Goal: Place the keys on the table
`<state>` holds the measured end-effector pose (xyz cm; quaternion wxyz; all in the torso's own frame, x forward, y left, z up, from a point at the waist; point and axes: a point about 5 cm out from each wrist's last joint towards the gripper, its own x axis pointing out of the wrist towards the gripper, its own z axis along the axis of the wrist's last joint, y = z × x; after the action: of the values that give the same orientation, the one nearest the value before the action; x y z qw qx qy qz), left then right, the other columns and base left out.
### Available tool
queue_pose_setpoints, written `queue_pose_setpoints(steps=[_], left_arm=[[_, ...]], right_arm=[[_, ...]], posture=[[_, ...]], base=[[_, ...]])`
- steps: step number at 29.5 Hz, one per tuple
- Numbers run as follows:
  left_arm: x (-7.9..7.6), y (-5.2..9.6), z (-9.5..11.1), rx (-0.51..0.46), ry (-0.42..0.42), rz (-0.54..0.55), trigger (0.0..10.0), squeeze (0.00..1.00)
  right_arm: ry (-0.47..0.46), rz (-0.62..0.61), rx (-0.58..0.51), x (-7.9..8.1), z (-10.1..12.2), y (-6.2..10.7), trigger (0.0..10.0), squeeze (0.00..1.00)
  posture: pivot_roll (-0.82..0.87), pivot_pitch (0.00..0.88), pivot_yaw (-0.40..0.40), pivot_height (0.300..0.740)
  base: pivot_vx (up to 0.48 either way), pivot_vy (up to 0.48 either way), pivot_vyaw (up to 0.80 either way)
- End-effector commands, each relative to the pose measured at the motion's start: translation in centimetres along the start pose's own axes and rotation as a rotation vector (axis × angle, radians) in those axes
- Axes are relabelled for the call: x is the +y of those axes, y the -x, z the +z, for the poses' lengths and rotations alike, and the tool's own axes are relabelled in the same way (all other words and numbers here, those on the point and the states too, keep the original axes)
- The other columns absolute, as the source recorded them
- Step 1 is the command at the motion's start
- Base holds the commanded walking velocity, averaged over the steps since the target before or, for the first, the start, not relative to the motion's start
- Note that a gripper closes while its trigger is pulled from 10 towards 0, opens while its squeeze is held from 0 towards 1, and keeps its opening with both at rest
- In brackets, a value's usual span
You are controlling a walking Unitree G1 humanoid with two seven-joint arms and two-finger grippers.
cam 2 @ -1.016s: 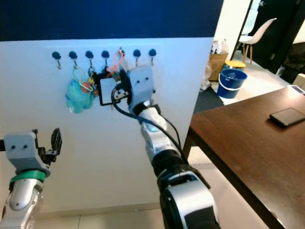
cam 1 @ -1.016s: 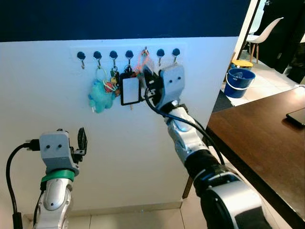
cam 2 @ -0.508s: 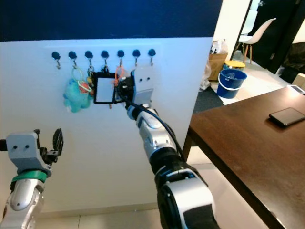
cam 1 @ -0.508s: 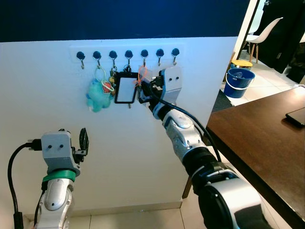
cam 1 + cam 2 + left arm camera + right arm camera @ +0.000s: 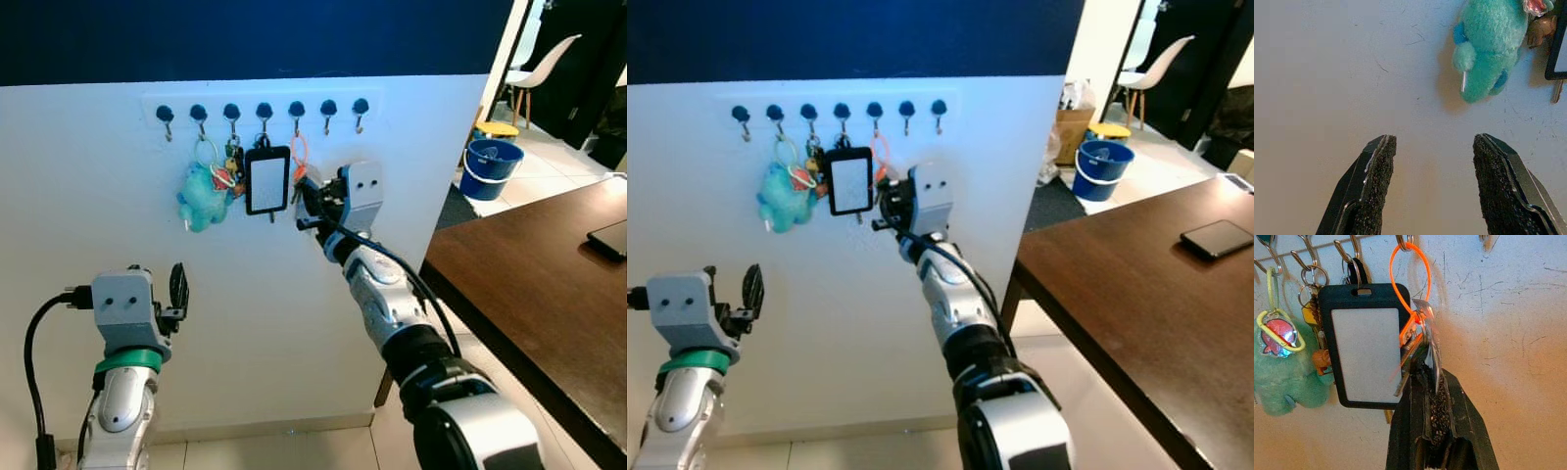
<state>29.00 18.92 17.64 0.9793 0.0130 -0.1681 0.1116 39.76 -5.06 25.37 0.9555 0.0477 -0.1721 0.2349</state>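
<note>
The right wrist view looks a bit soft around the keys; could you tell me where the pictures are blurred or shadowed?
Right wrist view: the keys on the orange loop are smeared, while the black card holder stays crisp. Left wrist view: the teal plush casts a soft shadow on the wall. Left eye view: sharp.

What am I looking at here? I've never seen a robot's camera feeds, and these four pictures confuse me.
It is a humanoid robot with two silver arms. Two pictures come from its head, two from its wrists. It faces a white wall with a row of hooks. The right gripper is shut on keys whose orange loop hangs on a hook, beside a black card holder and a teal plush keychain. The left gripper is open and holds nothing. A dark wooden table stands to the right.
</note>
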Motion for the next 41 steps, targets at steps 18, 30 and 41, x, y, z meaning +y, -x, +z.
queue_pose_setpoints(steps=[18,30,41], left_arm=[[0.2,0.0,0.1,0.011,0.006,0.011,10.0,0.0],[0.2,0.0,0.2,0.01,0.004,0.003,10.0,0.0],[0.0,-0.2,0.1,0.016,0.01,-0.005,10.0,0.0]], right_arm=[[-0.027,-0.021,0.03,-0.2,-1.7,1.5,10.0,1.0],[0.004,-0.065,0.024,-1.0,-1.5,1.8,10.0,0.0],[-0.012,-0.106,0.081,-1.9,-2.7,2.0,10.0,0.0]], posture=[[-0.14,0.067,0.068,0.74],[-0.14,0.068,0.068,0.74],[-0.15,0.063,0.082,0.74]], base=[[0.0,0.0,0.0],[0.0,0.0,0.0],[0.0,0.0,0.0]])
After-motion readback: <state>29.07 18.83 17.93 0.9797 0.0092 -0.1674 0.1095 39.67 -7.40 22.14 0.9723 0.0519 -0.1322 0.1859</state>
